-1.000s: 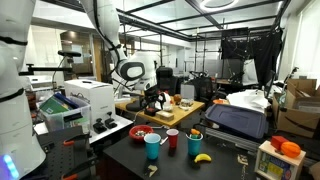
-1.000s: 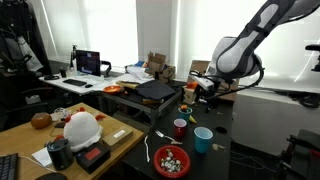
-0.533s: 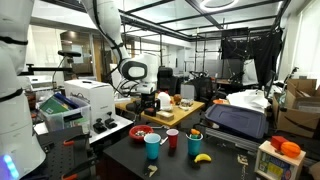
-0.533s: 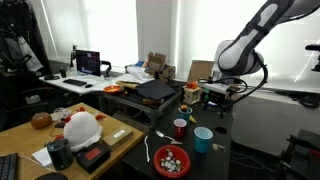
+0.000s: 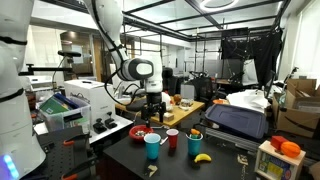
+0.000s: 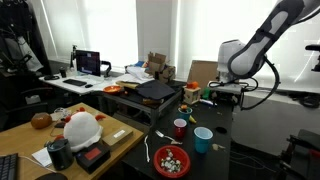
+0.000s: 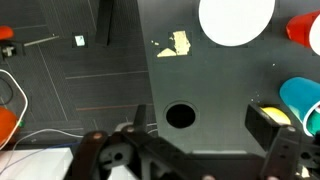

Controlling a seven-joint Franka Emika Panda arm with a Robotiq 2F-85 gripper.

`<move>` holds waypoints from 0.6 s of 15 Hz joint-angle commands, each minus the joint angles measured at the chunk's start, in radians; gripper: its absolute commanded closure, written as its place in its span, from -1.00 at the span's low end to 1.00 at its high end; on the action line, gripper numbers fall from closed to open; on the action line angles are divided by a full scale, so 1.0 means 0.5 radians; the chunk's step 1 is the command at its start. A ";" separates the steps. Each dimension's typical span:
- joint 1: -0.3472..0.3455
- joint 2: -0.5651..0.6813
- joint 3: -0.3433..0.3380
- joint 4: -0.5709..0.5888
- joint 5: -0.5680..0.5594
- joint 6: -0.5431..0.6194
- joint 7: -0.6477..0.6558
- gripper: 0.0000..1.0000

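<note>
Teal cup (image 7: 304, 102) round, smooth (tool (image 5: 153, 113) jaws spread).

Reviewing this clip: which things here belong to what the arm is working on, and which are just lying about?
In hand:
- gripper, open, above the dark table
- nearest it: banana, teal cups

Lying about:
- red bowl, red cup
- monitor
- white machine
- cardboard box
</note>
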 commanded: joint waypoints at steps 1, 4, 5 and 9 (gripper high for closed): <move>0.030 -0.077 -0.083 -0.050 -0.175 0.172 -0.092 -1.00; 0.005 -0.085 -0.080 -0.078 -0.155 0.407 -0.231 -1.00; -0.003 -0.088 -0.070 -0.089 -0.125 0.476 -0.305 -1.00; 0.051 -0.001 -0.097 -0.018 0.015 0.451 -0.408 -1.00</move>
